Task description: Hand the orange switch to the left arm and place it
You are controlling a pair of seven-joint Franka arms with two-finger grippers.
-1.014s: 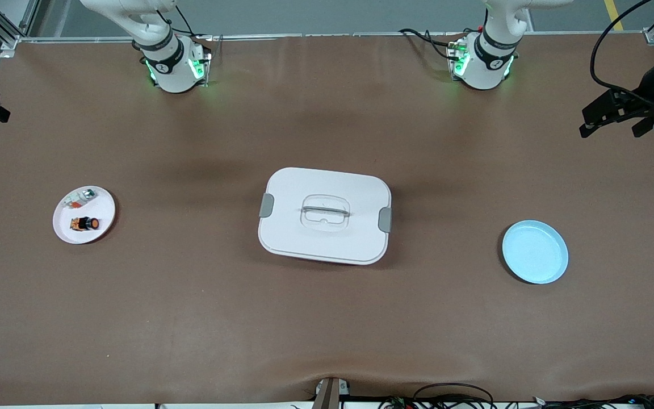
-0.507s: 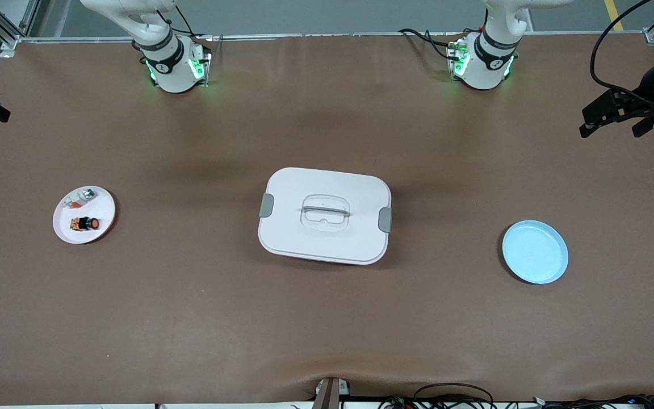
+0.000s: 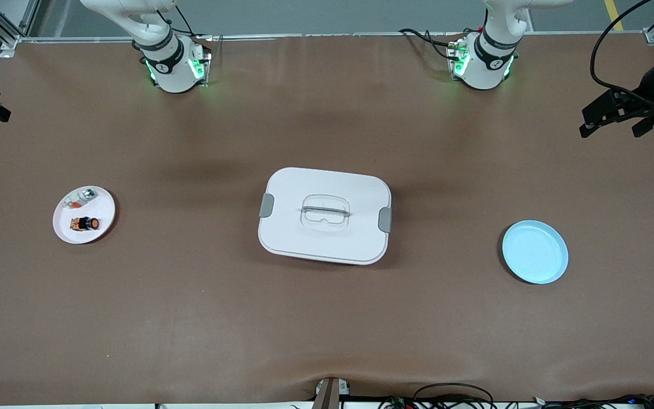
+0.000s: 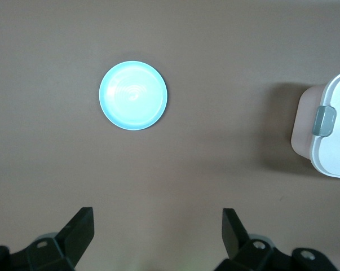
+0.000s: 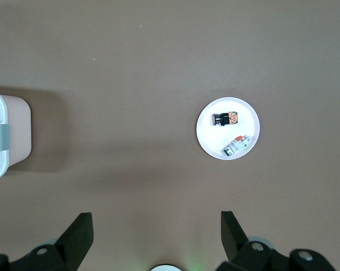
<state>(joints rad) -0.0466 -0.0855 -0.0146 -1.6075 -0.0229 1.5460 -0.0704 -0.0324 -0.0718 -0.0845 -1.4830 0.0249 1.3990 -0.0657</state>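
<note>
The table (image 3: pixel 327 329) is covered edge to edge by a brown mat, creased along the edge nearest the front camera. Grey floor and aluminium framing border the robots' side. The box (image 3: pixel 325 215) sits at the table's centre. The orange switch (image 3: pixel 86 224) lies on a white plate (image 3: pixel 105 213) toward the right arm's end, beside a whitish-green part (image 3: pixel 81 197). A blue plate (image 3: pixel 535 251) lies toward the left arm's end. The left gripper (image 4: pixel 157 231) and right gripper (image 5: pixel 157 231) hang high over bare mat, each with its 2 fingers spread wide, grasping nothing.
</note>
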